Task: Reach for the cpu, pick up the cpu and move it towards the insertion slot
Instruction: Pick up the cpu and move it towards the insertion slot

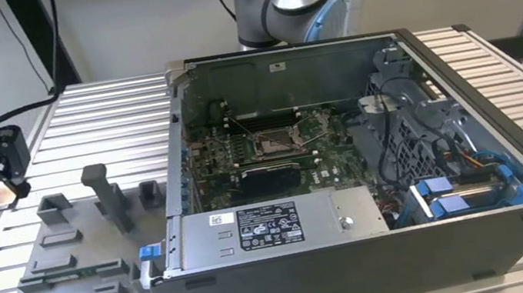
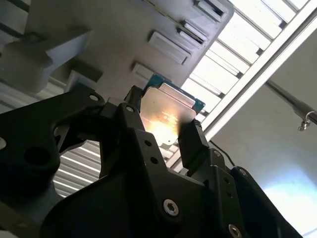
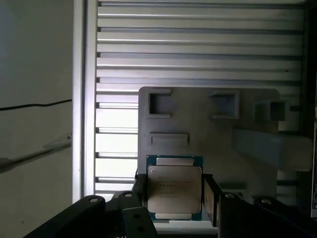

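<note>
The cpu (image 3: 174,191) is held in the hand (image 3: 174,198), gripped at two opposite edges between the black fingers (image 3: 210,198). Its silvery top is turned to the camera in both wrist views. Behind it the grey fixture (image 3: 208,124) is seen, lying on the slatted tabletop (image 3: 198,44). In the exterior view the hand is found at the view's far left, above the tabletop. It is well apart from the insertion slot (image 1: 276,142), which is set on the green board inside the open computer case (image 1: 361,256).
</note>
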You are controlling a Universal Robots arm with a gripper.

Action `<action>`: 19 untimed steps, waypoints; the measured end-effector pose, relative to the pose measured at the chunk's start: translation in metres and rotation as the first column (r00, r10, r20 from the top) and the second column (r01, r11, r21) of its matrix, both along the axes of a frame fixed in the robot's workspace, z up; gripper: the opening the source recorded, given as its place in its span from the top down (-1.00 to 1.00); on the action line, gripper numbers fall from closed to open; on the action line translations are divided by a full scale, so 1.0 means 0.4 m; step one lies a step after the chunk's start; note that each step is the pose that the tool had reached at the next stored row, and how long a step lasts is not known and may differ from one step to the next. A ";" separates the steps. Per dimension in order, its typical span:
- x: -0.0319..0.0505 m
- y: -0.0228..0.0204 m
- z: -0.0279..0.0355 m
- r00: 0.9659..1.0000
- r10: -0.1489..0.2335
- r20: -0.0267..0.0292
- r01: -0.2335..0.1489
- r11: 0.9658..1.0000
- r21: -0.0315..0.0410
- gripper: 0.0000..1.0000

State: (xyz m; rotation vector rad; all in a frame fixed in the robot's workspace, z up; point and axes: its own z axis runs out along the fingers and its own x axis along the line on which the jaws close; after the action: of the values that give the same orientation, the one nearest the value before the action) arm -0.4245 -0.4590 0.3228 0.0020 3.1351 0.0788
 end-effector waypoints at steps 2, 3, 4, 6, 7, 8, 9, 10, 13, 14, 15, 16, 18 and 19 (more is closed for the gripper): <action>0.000 0.000 0.010 1.000 0.000 0.000 0.000 1.000 0.000 1.00; 0.000 0.000 0.016 1.000 0.000 0.000 0.000 1.000 0.000 1.00; 0.000 0.000 0.020 1.000 0.000 0.000 0.000 1.000 0.000 1.00; 0.000 0.000 0.029 1.000 0.000 0.000 0.000 1.000 0.000 1.00; 0.000 0.000 0.033 1.000 0.000 0.000 0.000 1.000 0.000 1.00; 0.000 0.000 0.037 1.000 0.000 0.000 0.000 1.000 0.000 1.00; 0.000 0.000 0.041 1.000 0.000 0.000 0.000 1.000 0.000 1.00; 0.000 0.000 0.045 1.000 0.000 0.000 0.000 1.000 0.000 1.00; 0.000 0.000 0.057 1.000 0.000 0.000 0.000 1.000 0.000 1.00; 0.000 0.000 0.060 1.000 0.000 0.000 0.000 1.000 0.000 1.00; 0.000 0.000 0.064 1.000 0.000 0.000 0.000 1.000 0.000 1.00; 0.000 0.000 0.067 1.000 0.000 0.000 0.000 1.000 0.000 1.00; 0.000 0.000 0.074 1.000 0.000 0.000 0.000 1.000 0.000 1.00; 0.000 0.000 0.077 1.000 0.000 0.000 0.000 1.000 0.000 1.00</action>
State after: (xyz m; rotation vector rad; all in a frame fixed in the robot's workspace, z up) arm -0.4244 -0.4590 0.3538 0.0019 3.1351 0.0788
